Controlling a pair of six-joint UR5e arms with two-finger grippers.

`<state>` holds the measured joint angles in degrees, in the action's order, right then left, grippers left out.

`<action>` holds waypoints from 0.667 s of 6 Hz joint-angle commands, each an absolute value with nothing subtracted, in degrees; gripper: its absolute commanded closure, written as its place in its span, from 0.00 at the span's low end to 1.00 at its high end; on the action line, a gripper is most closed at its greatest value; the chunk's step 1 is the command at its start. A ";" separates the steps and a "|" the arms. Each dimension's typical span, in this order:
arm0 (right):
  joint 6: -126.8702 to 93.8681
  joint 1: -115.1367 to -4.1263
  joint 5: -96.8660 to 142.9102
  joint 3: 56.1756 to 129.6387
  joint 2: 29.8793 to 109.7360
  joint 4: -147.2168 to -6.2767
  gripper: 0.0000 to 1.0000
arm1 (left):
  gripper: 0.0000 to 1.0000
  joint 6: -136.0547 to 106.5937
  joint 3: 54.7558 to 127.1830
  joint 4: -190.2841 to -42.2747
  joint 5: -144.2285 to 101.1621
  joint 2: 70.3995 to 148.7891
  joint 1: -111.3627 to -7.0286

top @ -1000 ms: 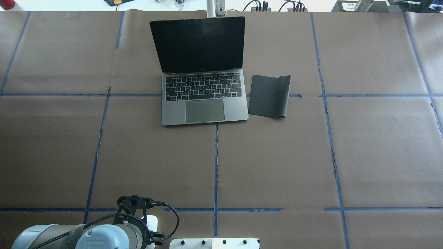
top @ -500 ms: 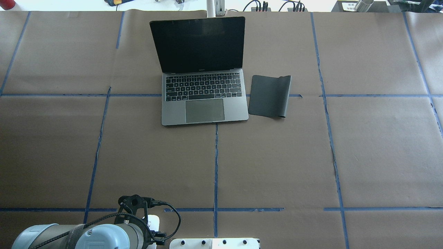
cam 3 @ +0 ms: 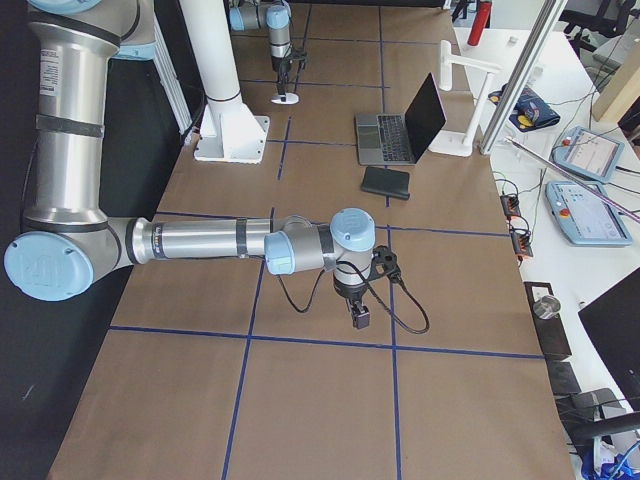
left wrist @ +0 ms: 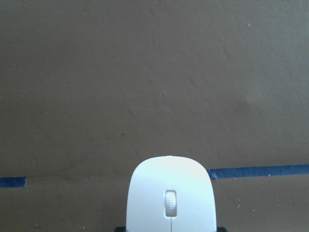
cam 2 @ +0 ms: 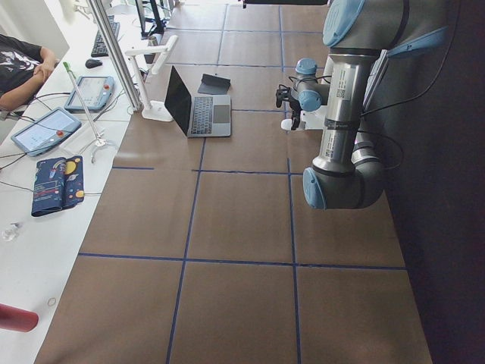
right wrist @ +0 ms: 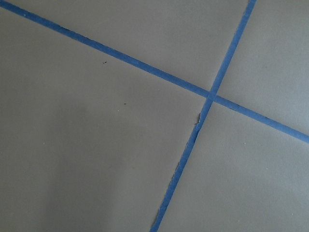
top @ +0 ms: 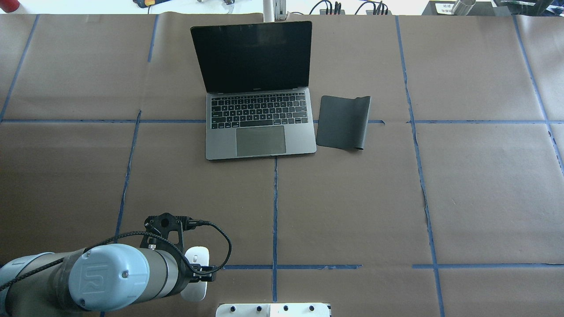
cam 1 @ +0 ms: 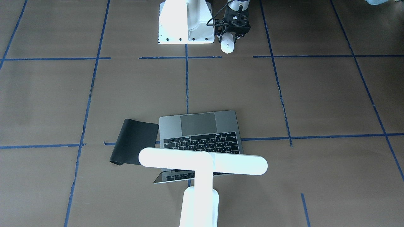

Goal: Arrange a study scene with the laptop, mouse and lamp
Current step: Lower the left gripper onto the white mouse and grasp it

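One shallow pinch: the left end effector point(top: 199, 269) clamps the mouse point(left wrist: 170, 198) at the worktop's point(top: 352, 211) robot-side edge. Carried past the laptop point(top: 260, 127) towards the black mat point(top: 343, 122), it could slip free. Right end effector point(cam 3: 360, 318): empty; cannot tell whether it is open.

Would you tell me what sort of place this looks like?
Probably a robotics lab: robot arms stand at a paper-covered table gridded with blue tape, and control tablets lie on a side bench.
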<state>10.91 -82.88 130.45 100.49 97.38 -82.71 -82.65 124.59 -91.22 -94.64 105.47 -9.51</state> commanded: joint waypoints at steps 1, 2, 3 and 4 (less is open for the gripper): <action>10.64 -82.88 130.43 100.55 97.47 -82.71 0.00 | 0.56 -80.87 124.02 -91.06 -95.27 109.40 -13.51; 10.55 -82.88 130.52 100.55 97.47 -82.71 0.00 | 0.56 -80.34 121.49 -91.05 -95.36 112.38 -15.10; 10.37 -82.88 130.52 100.55 97.47 -82.62 0.00 | 0.58 -80.25 117.20 -91.32 -95.54 115.98 -16.94; 10.37 -82.88 130.43 100.55 97.47 -82.62 0.00 | 0.58 -80.24 114.29 -91.41 -96.93 118.89 -18.44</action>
<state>10.42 -82.88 130.49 100.55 97.47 -82.64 -80.32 117.44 -91.29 -95.92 115.83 -16.85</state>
